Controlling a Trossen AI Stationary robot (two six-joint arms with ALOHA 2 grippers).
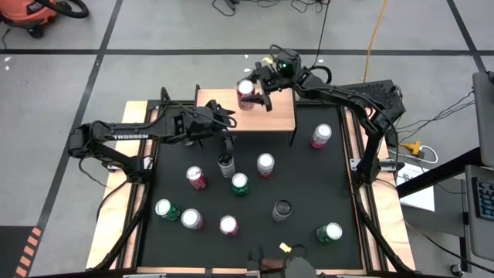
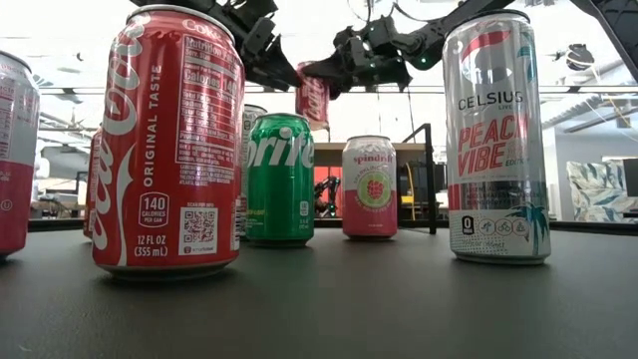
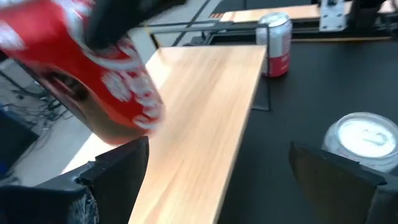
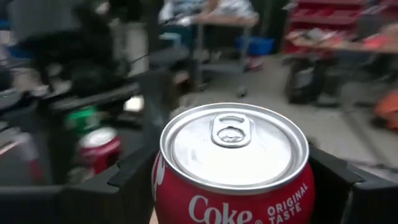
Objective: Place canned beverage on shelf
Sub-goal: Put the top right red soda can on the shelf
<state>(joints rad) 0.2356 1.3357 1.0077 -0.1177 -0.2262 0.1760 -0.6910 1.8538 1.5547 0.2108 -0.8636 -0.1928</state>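
Coke can (image 1: 246, 92) | 1 in right gripper (image 1: 255, 91) | over shelf (image 1: 279, 113) | 1

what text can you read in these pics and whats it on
"Coca-Cola", "ORIGINAL TASTE", "140 CALORIES PER CAN", "12 FL OZ (355 mL)": big red can.
"Sprite": green can.
"spindrift": pink can.
"CELSIUS", "PEACH VIBE": silver can.
"Coke ORIGINAL TASTE": Coke can in the right gripper.
"TROSSEN": left arm.
Nutrition panels and small print: too small to read.
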